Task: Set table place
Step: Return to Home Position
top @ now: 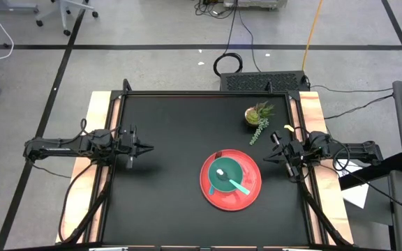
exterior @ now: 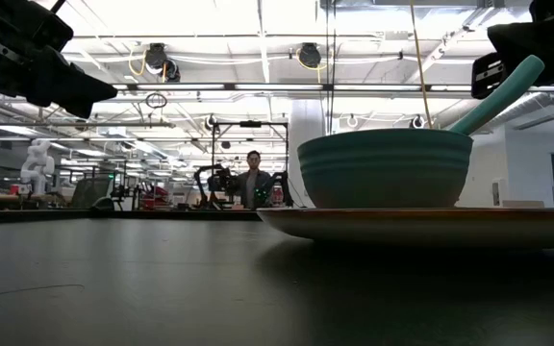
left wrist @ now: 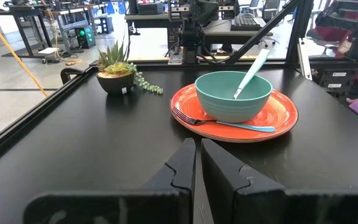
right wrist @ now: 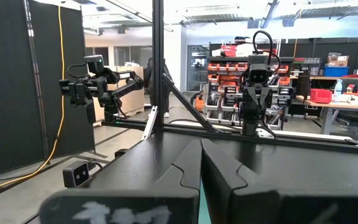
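A round red plate (top: 239, 192) lies on the black table (top: 166, 209), right of its middle. A teal bowl (top: 223, 172) stands on the plate with a teal-handled spoon (top: 237, 185) leaning in it; the bowl also shows in the left wrist view (left wrist: 232, 99). A teal-handled fork (left wrist: 229, 123) lies on the plate's rim beside the bowl. My left gripper (top: 149, 147) is shut and empty over the table's left part. My right gripper (top: 266, 160) is shut and empty just right of the plate.
A small green potted plant (top: 257, 116) stands at the far right of the table, behind the plate. Pale wood strips (top: 98, 139) run along both short sides. The table's left half and near part are bare black top. A person (exterior: 252, 180) stands far off in the room.
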